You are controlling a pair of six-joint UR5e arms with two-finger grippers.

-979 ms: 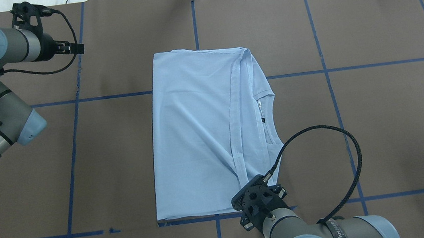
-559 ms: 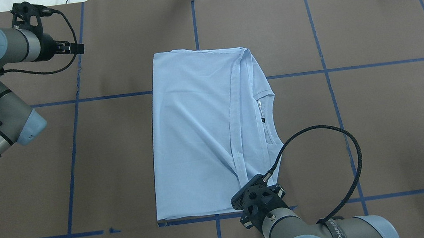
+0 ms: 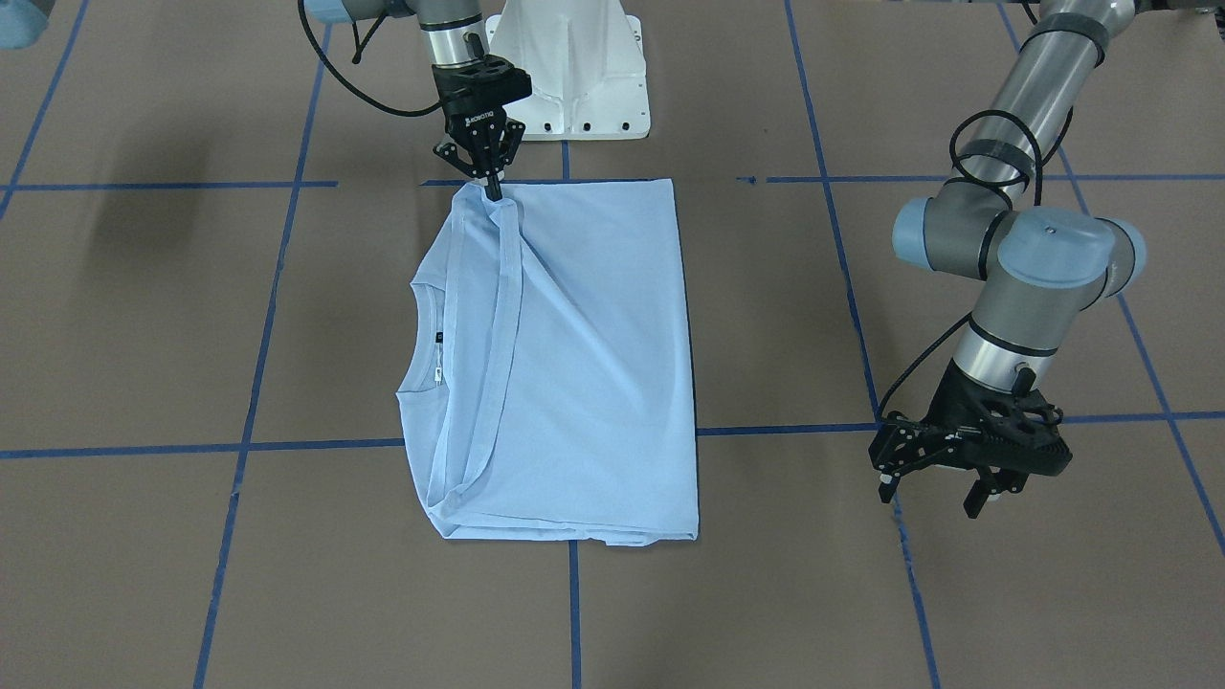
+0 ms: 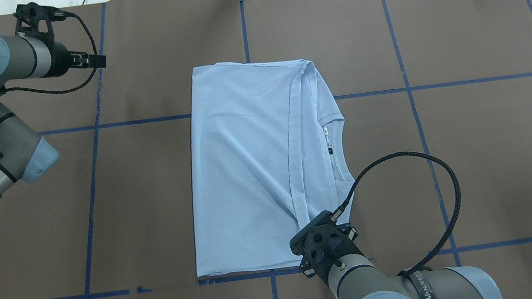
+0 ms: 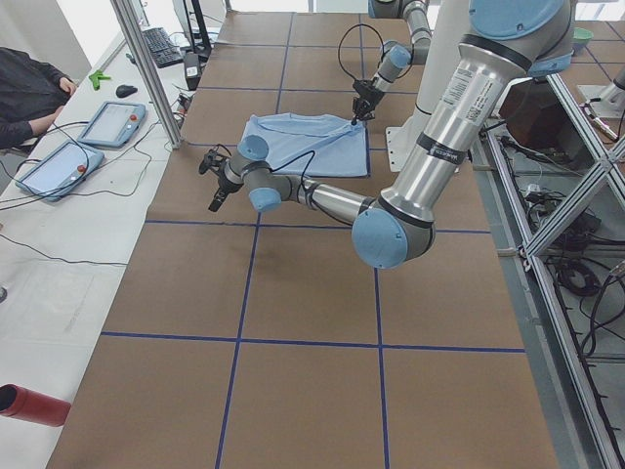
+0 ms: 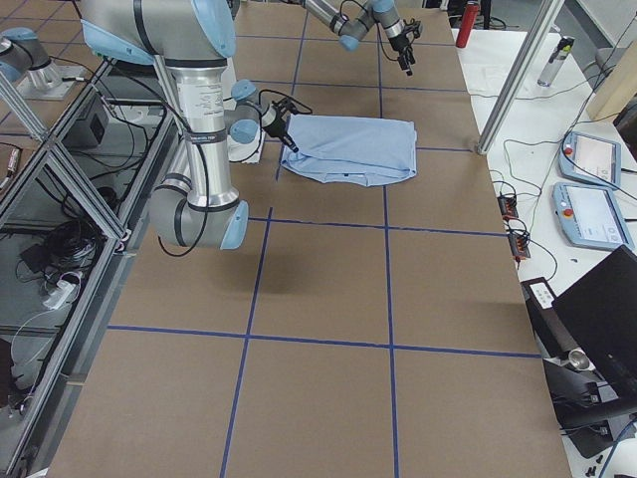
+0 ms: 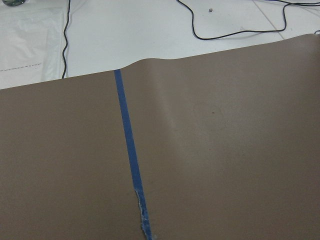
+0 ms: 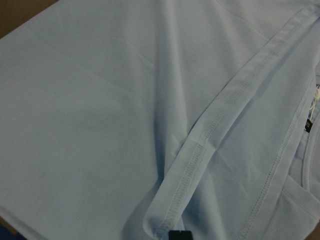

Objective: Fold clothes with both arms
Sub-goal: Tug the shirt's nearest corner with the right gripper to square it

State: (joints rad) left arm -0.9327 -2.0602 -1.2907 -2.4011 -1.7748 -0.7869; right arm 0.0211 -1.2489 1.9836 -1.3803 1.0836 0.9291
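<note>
Exterior front-facing view: my right claw is clamped on the near corner of the shirt, which lies flat on the table, long axis running away from me. My left claw, fingers apart, hangs well off.

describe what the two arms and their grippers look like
The left arm and right arm are grey metal tubes with light-blue joint caps and looping black cables. The left gripper and right gripper are black, two-fingered. A black band with white lettering circles the right arm.
</note>
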